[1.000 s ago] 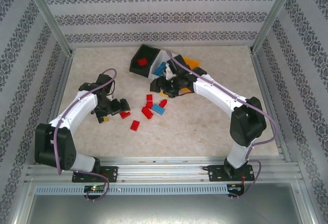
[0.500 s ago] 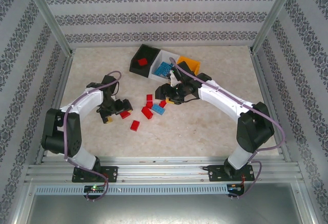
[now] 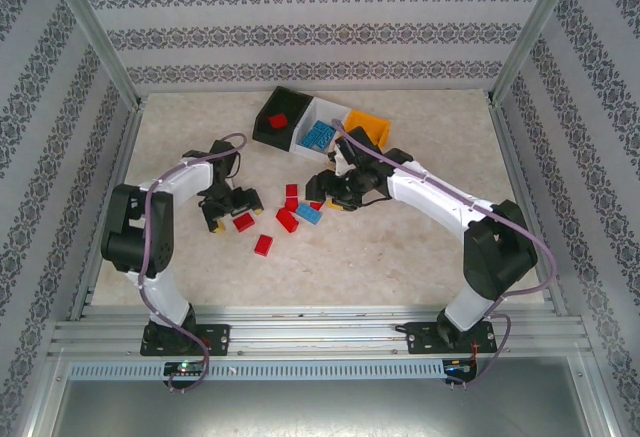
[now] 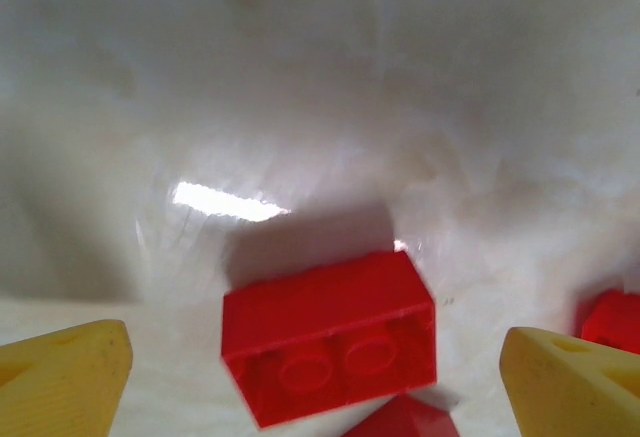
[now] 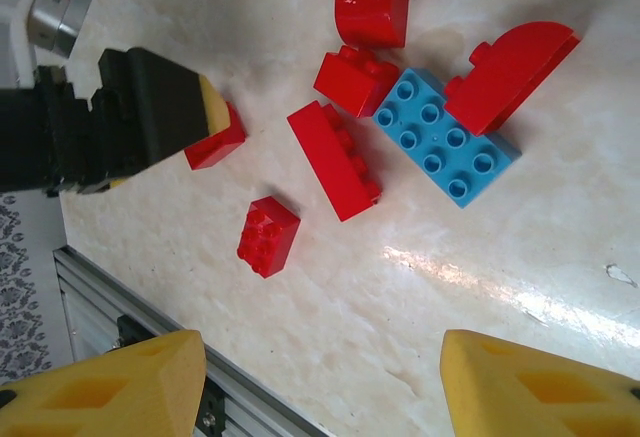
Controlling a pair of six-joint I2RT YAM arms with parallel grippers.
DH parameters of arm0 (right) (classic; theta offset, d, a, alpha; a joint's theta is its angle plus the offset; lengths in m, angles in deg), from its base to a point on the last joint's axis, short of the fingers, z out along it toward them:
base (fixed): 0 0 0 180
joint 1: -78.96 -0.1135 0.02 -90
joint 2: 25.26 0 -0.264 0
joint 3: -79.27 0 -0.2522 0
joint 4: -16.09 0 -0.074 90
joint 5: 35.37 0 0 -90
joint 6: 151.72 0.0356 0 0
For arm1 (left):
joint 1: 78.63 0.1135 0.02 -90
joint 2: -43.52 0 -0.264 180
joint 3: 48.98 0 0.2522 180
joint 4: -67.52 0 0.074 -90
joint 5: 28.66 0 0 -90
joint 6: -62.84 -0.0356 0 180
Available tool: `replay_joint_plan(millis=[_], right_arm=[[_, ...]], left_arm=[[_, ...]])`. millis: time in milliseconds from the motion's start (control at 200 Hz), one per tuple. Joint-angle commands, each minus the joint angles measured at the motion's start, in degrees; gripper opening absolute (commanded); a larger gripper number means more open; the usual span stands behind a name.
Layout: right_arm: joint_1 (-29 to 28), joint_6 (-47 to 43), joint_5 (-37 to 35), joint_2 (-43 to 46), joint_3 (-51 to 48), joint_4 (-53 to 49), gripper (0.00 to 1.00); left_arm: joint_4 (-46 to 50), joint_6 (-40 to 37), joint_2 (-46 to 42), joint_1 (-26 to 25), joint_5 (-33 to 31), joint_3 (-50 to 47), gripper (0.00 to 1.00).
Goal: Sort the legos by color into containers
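lone red lego [image 3: 263, 245]: nearest the arm bases, flat on the table [image 3: 400, 257], apart from the rest
left gripper [image 4: 318, 372]: jaws spread wide, low over the table
left fingertips [image 4: 65, 377]: yellow, one on each side of the red target lego [image 4: 330, 332], with a gap on both sides and no contact
red target lego: lies on the table, skewed in the left wrist view (two round marks on its near face)
neighbours: one red piece [image 4: 400, 422] just in front of it, another red piece [image 4: 612, 317] off to the side
loose cluster: on the table between the two grippers
blue lego [image 3: 308, 213]: flat, studs up, just beside the long red lego [image 3: 287, 219]
curved red lego [image 5: 510, 72]: touches the blue one's far edge
small red legos [image 3: 291, 196]: two in a line just beyond the long red one
right gripper [image 5: 325, 387]: jaws wide apart, nothing between them, above bare table beside the cluster
containers: three in a row at the far side, well apart from the loose pieces
black bin [image 3: 265, 135]: left end of the row, one red lego [image 3: 277, 120] inside
white bin [image 3: 330, 109]: middle, blue legos [image 3: 320, 135] inside
orange bin [image 3: 365, 119]: right end, near corner behind the right arm, contents can't tell
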Motion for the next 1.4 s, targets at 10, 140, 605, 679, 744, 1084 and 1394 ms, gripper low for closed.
replay_joint_plan(millis=[10,140,605,679,744,1084,1394], right_arm=[[-0.85,0.19,-1.23,2.54,-0.43,-0.38,0.64],[-0.83,0.41,-1.73,3.06,-0.78,-0.36,0.64],[-0.84,-0.56,-1.50,4.12,-2.73,0.09,0.64],[-0.76,-0.77,-1.50,4.38,-3.05,0.10,0.64],[-0.62,-0.87,-1.52,4.86,-3.42,0.01,0.64],[0.23,1.83,-3.50,12.10,-8.67,-0.99,0.64],[-1.44,10.23,-10.50,26.53,-17.93,-3.75,0.64]], left_arm=[[-1.34,-0.20,2.52,0.40,0.68,1.45,0.92],[-2.19,0.86,3.59,-0.76,1.22,1.04,0.88],[-2.05,2.81,4.73,-1.52,3.56,2.35,0.54],[-1.36,2.87,3.97,-1.55,3.97,3.26,0.53],[-0.89,3.11,3.25,-1.56,4.70,4.14,0.52],[-8.98,11.97,9.26,1.43,14.12,20.02,0.52],[-27.82,33.19,27.71,3.03,22.10,43.51,0.52]])
